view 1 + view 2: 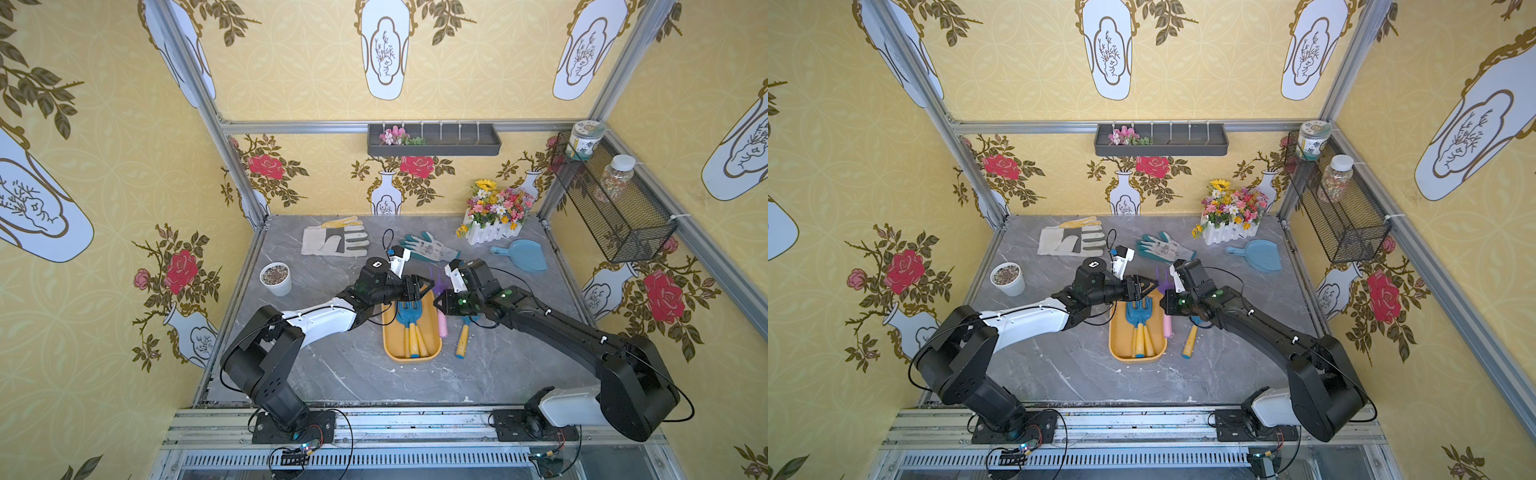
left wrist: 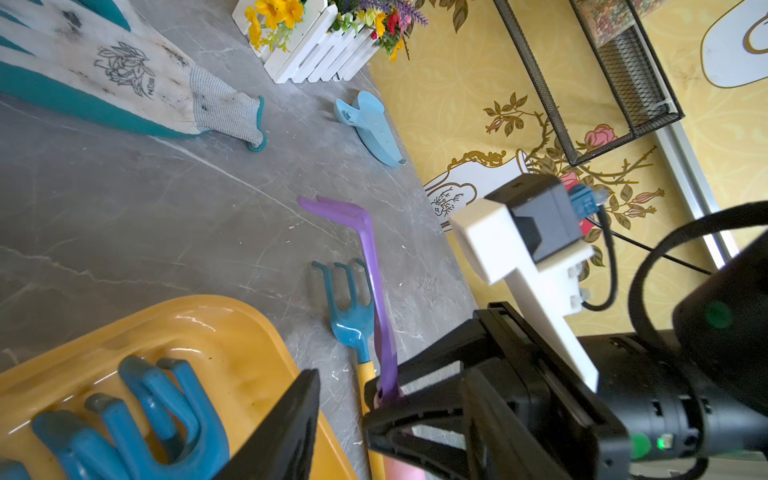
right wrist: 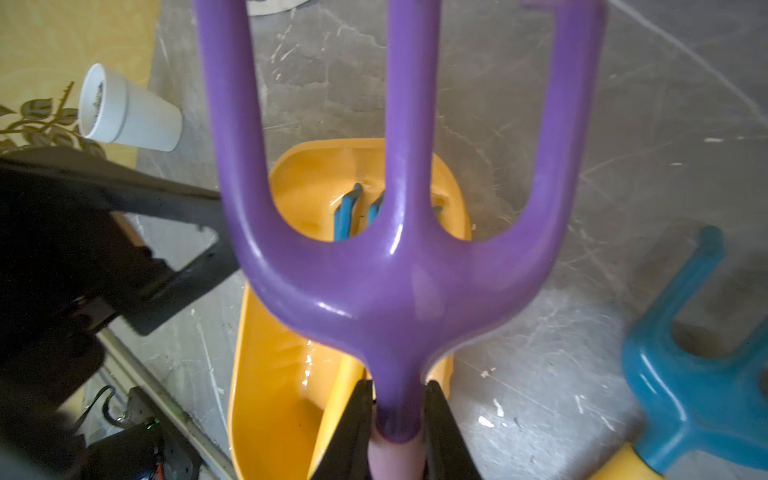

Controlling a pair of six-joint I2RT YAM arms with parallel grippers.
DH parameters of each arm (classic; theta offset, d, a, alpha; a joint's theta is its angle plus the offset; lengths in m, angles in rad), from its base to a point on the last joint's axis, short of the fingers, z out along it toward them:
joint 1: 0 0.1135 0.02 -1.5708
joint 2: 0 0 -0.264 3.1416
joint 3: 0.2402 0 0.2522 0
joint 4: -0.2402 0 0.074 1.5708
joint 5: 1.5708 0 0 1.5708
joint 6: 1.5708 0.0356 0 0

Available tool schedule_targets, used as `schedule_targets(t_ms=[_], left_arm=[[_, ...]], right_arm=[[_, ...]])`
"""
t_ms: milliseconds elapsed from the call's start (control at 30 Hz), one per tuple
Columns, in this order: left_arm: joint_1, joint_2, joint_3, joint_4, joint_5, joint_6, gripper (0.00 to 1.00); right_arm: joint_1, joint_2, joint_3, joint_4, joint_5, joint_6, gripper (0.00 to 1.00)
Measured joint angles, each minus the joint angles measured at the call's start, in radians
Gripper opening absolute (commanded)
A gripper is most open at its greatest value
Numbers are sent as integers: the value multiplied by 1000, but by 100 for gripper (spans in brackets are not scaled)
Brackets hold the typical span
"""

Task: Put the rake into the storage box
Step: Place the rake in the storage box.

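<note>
The left gripper (image 1: 424, 286) hovers over the far end of the storage box (image 1: 394, 345), jaws apart and empty. Two blue tools (image 1: 409, 320) lie inside the box. The rake (image 3: 399, 291), purple with a pink handle, hangs above the box's right rim, clamped at its neck by the right gripper (image 3: 398, 401). This looks like the carrying step. Next, it should shift left over the box, lower and let go.

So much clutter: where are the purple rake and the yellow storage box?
purple rake (image 3: 395, 299): right wrist view, head where prongs join.
yellow storage box (image 1: 392, 340): in a top view, bare floor.
</note>
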Motion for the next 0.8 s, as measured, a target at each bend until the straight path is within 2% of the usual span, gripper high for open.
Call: schedule_targets(t_ms=[133,333,533,633,800], left_arm=[[0,14,7,-7,0,0,56],[0,44,21,-10,6,0,44],[0,55,23,-5,23,0,18],[-1,53,21,-5,33,0,14],[-1,29,-5,-9,24,6,0]], right_arm=[[13,0,0,20,-37,-1,1],[32,3,5,32,-42,0,1],[61,33,42,48,-43,5,1],[75,43,48,49,-35,8,1],[84,48,48,51,-38,8,4]])
